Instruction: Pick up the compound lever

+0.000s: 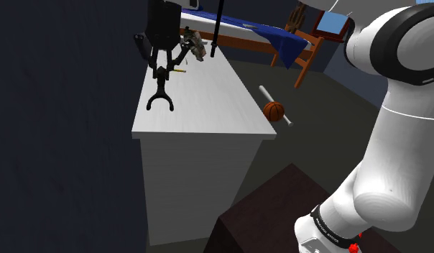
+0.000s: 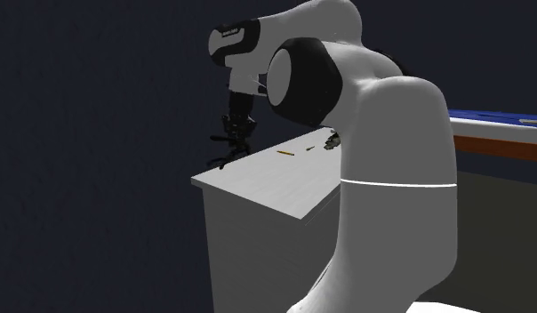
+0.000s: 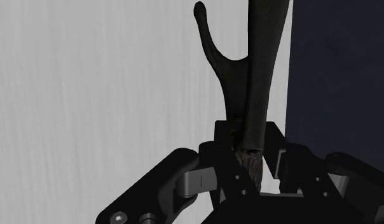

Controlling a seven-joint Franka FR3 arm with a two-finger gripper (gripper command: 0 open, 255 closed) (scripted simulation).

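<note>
The compound lever (image 1: 160, 92) is a black forked tool with two splayed legs. It is held roughly level in my gripper (image 1: 163, 65) near the left edge of the white table (image 1: 212, 104), its legs pointing towards the table's near end. Whether the leg tips touch the surface I cannot tell. In the second exterior view the gripper (image 2: 236, 133) holds the lever (image 2: 226, 155) above the table's (image 2: 267, 182) near corner. In the wrist view the gripper (image 3: 248, 167) is shut on the lever's (image 3: 245, 83) stem, with the table (image 3: 89, 95) behind it.
A small yellow stick (image 1: 179, 70) and a cluttered grey object (image 1: 195, 42) lie farther back on the table. A dark wall (image 1: 57, 108) runs along the table's left side. On the floor lie a basketball (image 1: 274, 111) and a bat (image 1: 266, 92); a blue bed (image 1: 269, 34) is behind them.
</note>
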